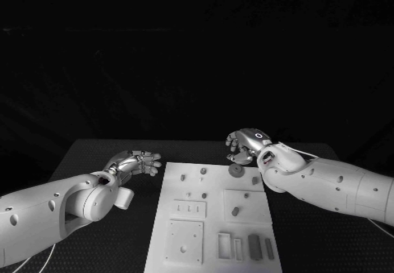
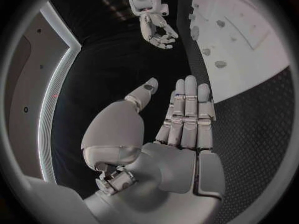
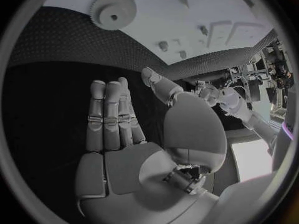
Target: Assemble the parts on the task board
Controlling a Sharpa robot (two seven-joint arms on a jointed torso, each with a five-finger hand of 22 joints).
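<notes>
Board lying centre-bottom of head frame on black desk. Gear resting on board's upper edge, just below right hand. Gear also seen at top of right wrist frame, free on the board, not gripped. Right hand empty, fingers straight and together, thumb apart. Left hand hovering left of board, centre-left of frame, likewise empty with fingers extended. Other grey parts sitting beside empty slots lower right of board. Likely step: between placements, gear probably next. Next move calls for lowering right hand over gear, pinching its rim, then lining up with a peg.
</notes>
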